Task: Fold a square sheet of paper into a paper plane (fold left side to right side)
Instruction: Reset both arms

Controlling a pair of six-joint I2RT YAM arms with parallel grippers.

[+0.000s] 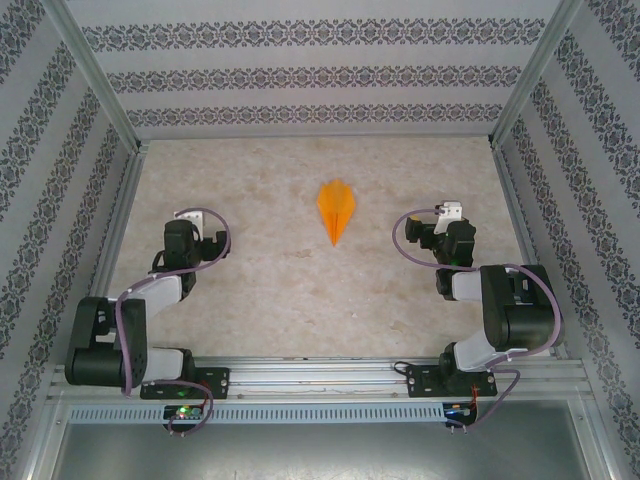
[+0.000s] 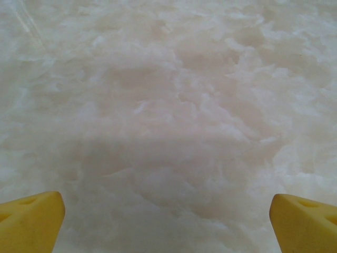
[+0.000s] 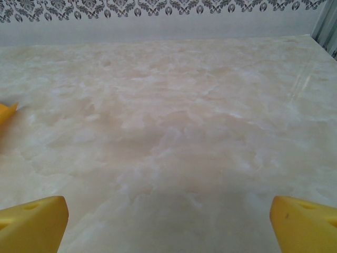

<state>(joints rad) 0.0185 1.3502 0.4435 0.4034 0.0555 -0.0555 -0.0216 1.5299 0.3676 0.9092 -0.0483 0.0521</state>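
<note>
**A:** Where is the paper plane [image 1: 335, 210] lying?

**B:** It is lying flat on the marbled table [image 1: 250, 300], between the two grippers and well apart from both. From the left gripper [image 1: 190, 218] it is sitting off to the right. From the right gripper [image 1: 447, 214] it is sitting off to the left, roughly level with the pair. Its narrow nose is pointing back toward the arm bases, and its wider end is facing the far patterned wall [image 1: 300, 80].

**A:** Is either gripper touching it?

**B:** No, both are hanging over bare table.

**A:** How are the jaws standing?

**B:** In the left wrist view the left gripper [image 2: 168, 224] is standing spread wide. Its yellow fingers [image 2: 31, 221] are showing at opposite bottom corners, with pale table between them. The right gripper [image 3: 168, 224] is looking the same in its own wrist view, with its fingers [image 3: 305, 221] far apart and pinching nothing.

**A:** Is the plane showing up from the wrists?

**B:** A small orange corner [image 3: 6, 112] is peeking in at the left edge of the right wrist view, ahead of the right gripper and off to its left. Going by the colour it is the plane, though the piece is too small to tell which part.

**A:** And what is enclosing all this?

**B:** Patterned walls are closing in the table on three sides, and the plane is lying inside them, near the middle of the tabletop.
</note>
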